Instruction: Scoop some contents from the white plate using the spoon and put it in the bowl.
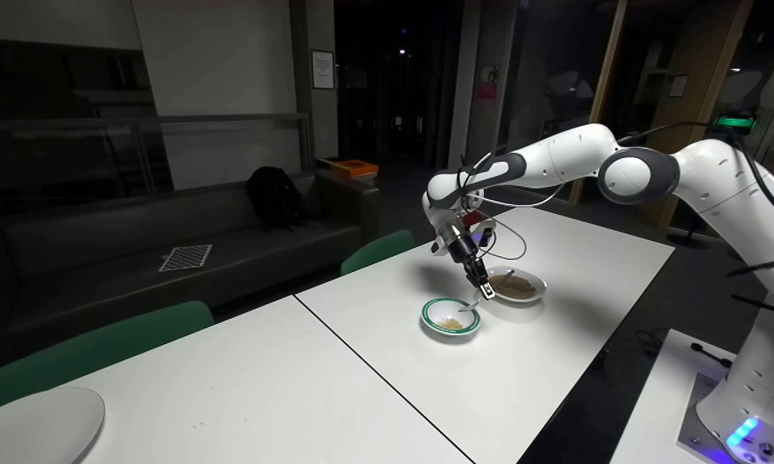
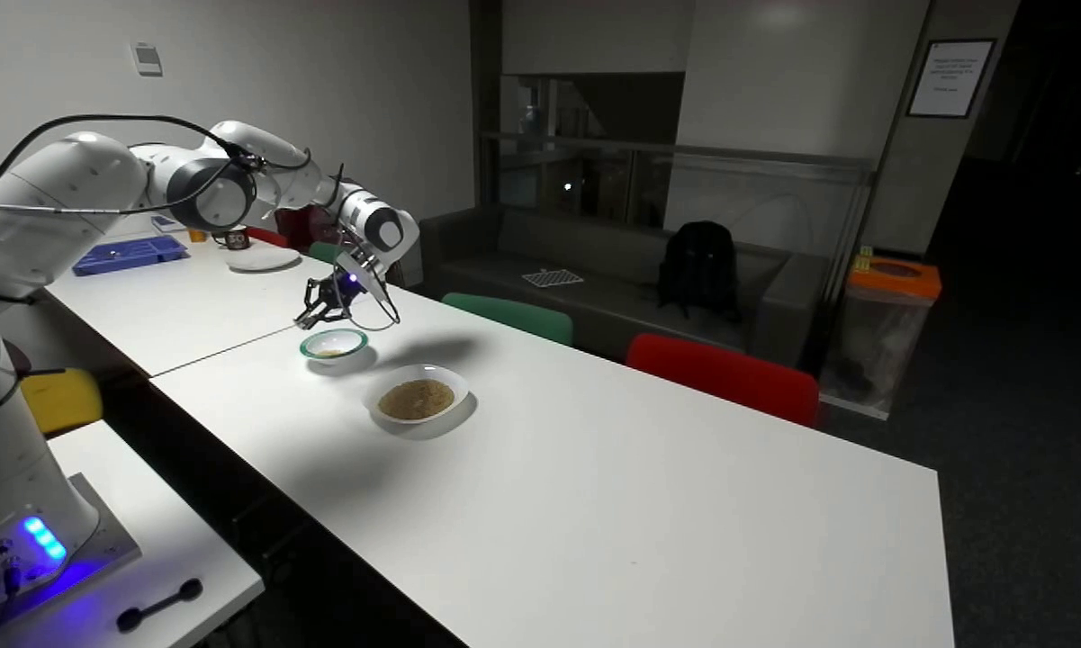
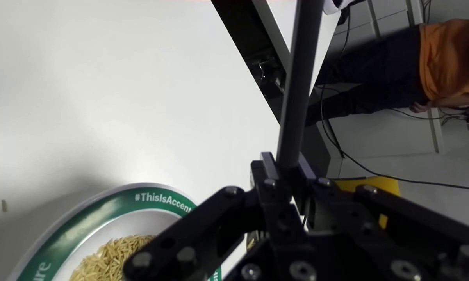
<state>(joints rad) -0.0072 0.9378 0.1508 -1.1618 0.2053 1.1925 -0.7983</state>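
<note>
Partly, the end effector (image 3: 288, 166) hides the wrist view's bowl (image 3: 101, 210).

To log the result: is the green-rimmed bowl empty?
Not empty: the wrist view shows rice-like grains inside the green-rimmed bowl.

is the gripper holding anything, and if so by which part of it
Yes, the gripper holds the spoon, pinched by its handle, partway along.
</note>
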